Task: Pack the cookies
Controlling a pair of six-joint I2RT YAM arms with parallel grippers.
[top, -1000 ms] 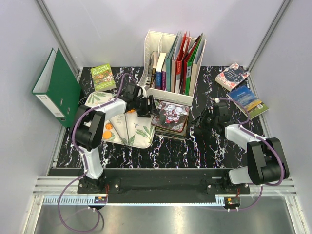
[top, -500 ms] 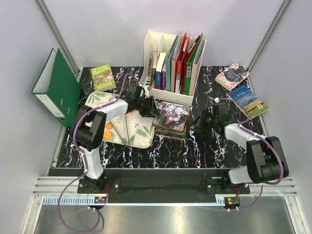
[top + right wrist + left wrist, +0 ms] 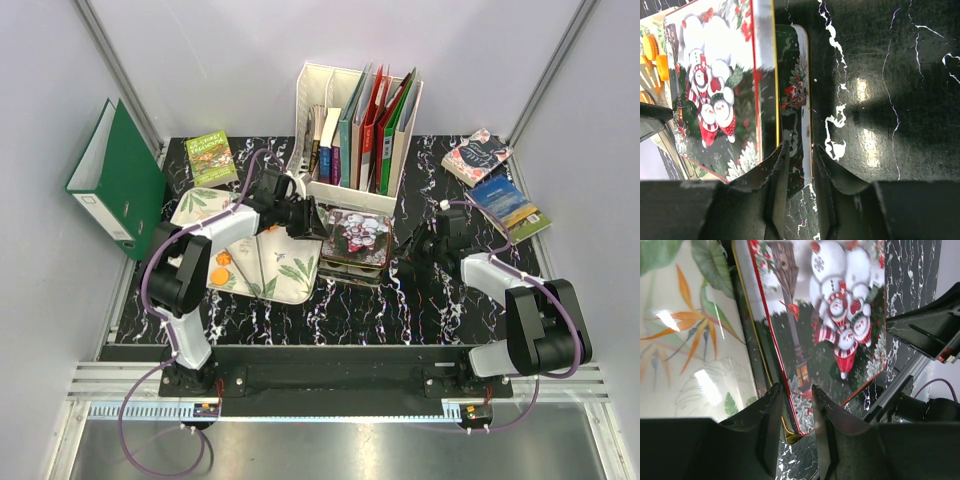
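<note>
Orange cookies (image 3: 222, 263) lie on the leaf-print tray (image 3: 280, 275) at the left; several also show in the right wrist view (image 3: 655, 55). A snowman tin sits mid-table, its lid (image 3: 358, 235) tilted up off the base. My left gripper (image 3: 318, 228) is shut on the lid's red-rimmed left edge (image 3: 790, 390), with the lid (image 3: 840, 315) stretching away from its fingers. My right gripper (image 3: 400, 252) is nearly closed against the outside of the tin base's right wall (image 3: 797, 115). The inside of the tin is hidden.
A white file rack (image 3: 360, 125) full of books and folders stands right behind the tin. A green binder (image 3: 120, 180) leans at the far left. One book (image 3: 212, 158) lies at the back left, two more (image 3: 495, 180) at the back right.
My left gripper rose slightly at the tin and closed on the lid's edge, and the lid now sits tilted. The right gripper narrowed against the tin's wall.
</note>
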